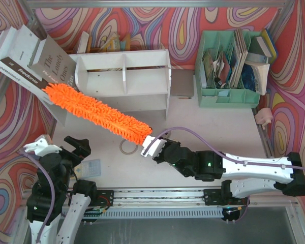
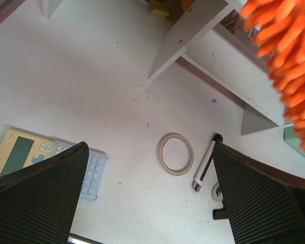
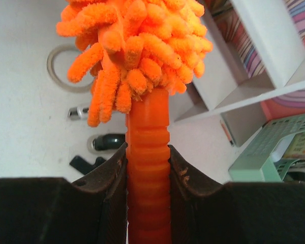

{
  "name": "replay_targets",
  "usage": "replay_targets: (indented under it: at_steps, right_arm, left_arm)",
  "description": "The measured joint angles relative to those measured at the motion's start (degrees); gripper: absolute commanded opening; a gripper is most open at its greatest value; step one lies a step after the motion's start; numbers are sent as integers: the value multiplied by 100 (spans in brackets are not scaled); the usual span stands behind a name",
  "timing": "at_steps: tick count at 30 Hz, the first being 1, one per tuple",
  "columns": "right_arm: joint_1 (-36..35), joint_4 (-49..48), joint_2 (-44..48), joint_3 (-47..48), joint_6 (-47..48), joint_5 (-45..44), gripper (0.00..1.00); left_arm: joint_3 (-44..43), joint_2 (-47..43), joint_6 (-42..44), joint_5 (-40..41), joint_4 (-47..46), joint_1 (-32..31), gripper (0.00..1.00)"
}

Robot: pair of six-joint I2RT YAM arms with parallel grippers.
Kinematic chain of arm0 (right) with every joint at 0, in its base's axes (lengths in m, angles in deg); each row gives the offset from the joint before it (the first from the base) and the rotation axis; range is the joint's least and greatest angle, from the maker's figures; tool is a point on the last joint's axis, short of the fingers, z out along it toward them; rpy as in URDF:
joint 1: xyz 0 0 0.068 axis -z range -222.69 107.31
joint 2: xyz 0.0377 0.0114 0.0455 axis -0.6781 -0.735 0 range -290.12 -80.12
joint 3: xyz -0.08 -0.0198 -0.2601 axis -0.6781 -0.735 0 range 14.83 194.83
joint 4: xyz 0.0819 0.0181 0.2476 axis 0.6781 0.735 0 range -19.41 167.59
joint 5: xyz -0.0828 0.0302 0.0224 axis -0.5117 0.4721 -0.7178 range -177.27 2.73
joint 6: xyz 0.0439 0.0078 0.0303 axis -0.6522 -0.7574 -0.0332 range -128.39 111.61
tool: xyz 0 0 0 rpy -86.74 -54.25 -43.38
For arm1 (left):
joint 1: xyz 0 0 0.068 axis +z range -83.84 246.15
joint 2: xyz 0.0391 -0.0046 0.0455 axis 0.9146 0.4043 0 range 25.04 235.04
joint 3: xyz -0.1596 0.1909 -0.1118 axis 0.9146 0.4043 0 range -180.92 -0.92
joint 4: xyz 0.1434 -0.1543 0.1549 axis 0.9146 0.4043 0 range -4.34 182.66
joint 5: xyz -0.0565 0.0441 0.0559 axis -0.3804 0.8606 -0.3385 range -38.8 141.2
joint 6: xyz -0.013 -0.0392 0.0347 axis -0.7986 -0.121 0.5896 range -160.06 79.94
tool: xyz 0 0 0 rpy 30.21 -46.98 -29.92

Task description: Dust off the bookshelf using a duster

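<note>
The white bookshelf (image 1: pixel 123 76) stands at the back of the table and also shows in the left wrist view (image 2: pixel 193 30) and right wrist view (image 3: pixel 254 56). The fluffy orange duster (image 1: pixel 96 112) stretches diagonally in front of its lower left, its far tip by the shelf's left side panel and the leaning books. My right gripper (image 1: pixel 151 147) is shut on the ribbed orange handle (image 3: pixel 147 132), with the shaggy head (image 3: pixel 134 46) just beyond the fingers. At the near left my left gripper (image 1: pixel 77 145) hangs open over the table (image 2: pixel 148 152), holding nothing. The duster's strands (image 2: pixel 290 66) blur past its right edge.
Large books (image 1: pixel 30 61) lean at the back left. A mint-green organizer (image 1: pixel 229 71) with papers stands at the back right. On the table lie a tape ring (image 2: pixel 175 153), a calculator (image 2: pixel 20 155), a white stick-shaped item (image 2: pixel 203 165) and a small pink object (image 1: pixel 264 117).
</note>
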Motion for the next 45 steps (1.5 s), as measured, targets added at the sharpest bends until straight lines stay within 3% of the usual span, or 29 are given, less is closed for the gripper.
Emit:
replay_targets:
  at_steps: [10, 24, 45]
  right_arm:
    - [0, 240, 352, -450, -310, 4, 0]
    - [2, -380, 13, 240, 227, -72, 0]
    - [2, 168, 236, -988, -984, -127, 0]
  left_arm:
    - [0, 59, 0, 31, 20, 0, 98]
    - [0, 79, -2, 72, 37, 4, 98]
    - [0, 114, -2, 70, 37, 7, 98]
